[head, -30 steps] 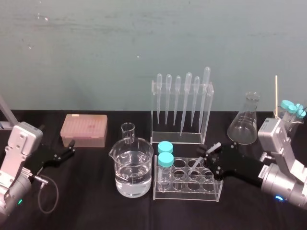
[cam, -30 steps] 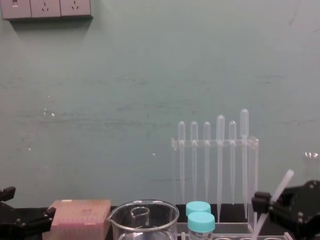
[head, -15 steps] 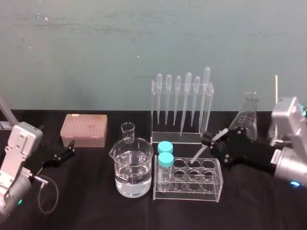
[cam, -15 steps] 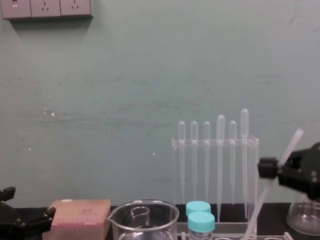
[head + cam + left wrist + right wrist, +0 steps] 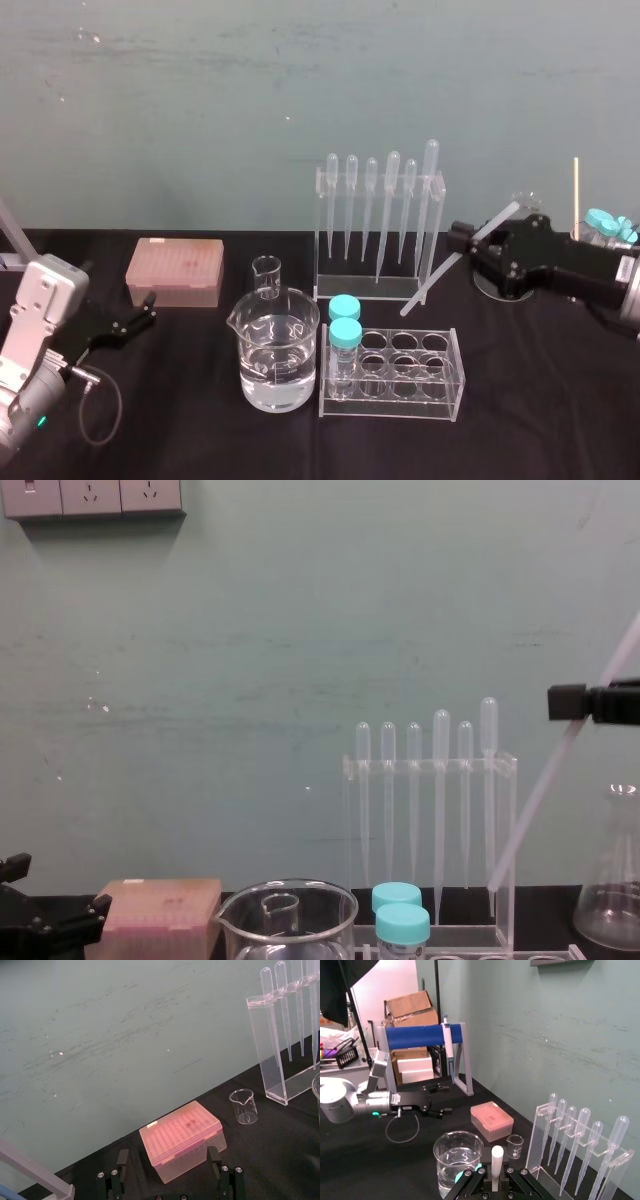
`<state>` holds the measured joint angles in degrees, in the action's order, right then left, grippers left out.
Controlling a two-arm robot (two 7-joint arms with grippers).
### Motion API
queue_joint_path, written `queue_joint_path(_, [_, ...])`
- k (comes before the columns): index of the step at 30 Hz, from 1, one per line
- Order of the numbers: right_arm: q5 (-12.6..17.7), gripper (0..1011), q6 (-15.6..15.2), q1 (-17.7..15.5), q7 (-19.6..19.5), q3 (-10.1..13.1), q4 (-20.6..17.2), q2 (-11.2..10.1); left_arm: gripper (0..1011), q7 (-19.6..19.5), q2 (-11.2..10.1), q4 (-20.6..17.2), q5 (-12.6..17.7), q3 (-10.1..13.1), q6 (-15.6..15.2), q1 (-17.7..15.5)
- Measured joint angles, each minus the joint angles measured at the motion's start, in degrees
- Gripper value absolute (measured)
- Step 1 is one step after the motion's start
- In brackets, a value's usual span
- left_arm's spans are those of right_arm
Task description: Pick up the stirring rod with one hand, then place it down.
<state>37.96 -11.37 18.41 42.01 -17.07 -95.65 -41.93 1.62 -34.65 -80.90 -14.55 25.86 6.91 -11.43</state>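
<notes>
The rod (image 5: 440,275) is hanging in the air on a slant, pinched by the right gripper (image 5: 468,237), whose fingers are clamping it nearer its upper end. A short top length is poking up past the gripper, and the long lower part is running down and away to the gripper's left. In the chest view the rod (image 5: 545,790) is cutting a clean diagonal from the gripper (image 5: 572,702) down to a tip well off the table (image 5: 200,420). From the right wrist, the blunt end (image 5: 497,1152) is sitting squarely between the black fingers (image 5: 470,1182).

Now, what is in the way: the pipette rack (image 5: 380,225) is standing just to the gripper's left, and the rod's lower stretch is crossing the rack's nearer end wall. Whether they are touching, I cannot tell. Below and to the left of the gripper, the tube rack (image 5: 395,375) is lying under the rod's tip, with two teal-capped tubes (image 5: 345,318) at the end farthest from the gripper. Beyond that, the beaker (image 5: 280,350) of water is standing with a small beaker (image 5: 267,277) behind it. The flask (image 5: 615,890) is sitting right behind the gripper, mostly covered by it in the head view.

Well apart on the opposite side, the left gripper (image 5: 148,310) is resting low over the table, fingers spread wide with nothing between them, and the pink tip box (image 5: 175,270) is sitting just ahead of it.
</notes>
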Motion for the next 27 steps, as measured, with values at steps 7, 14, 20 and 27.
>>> queue_joint_path(7, [1.0, 78, -2.8, 1.6, 0.3, -0.8, -1.1, -2.2, 1000, 0.0, 0.0, 0.0, 0.0, 0.0, 0.0, 0.0])
queue_joint_path(14, [0.8, 78, -3.8, 2.7, 0.2, -2.3, -1.8, -4.0, 1000, 0.0, 0.0, 0.0, 0.0, 0.0, 0.0, 0.0])
queue_joint_path(20, [0.8, 77, -3.9, 3.0, -0.1, -3.3, -2.2, -5.0, 1000, 0.0, 0.0, 0.0, 0.0, 0.0, 0.0, 0.0])
queue_joint_path(27, [1.1, 77, -3.6, 3.2, -0.8, -4.1, -2.6, -6.0, 1000, 0.0, 0.0, 0.0, 0.0, 0.0, 0.0, 0.0])
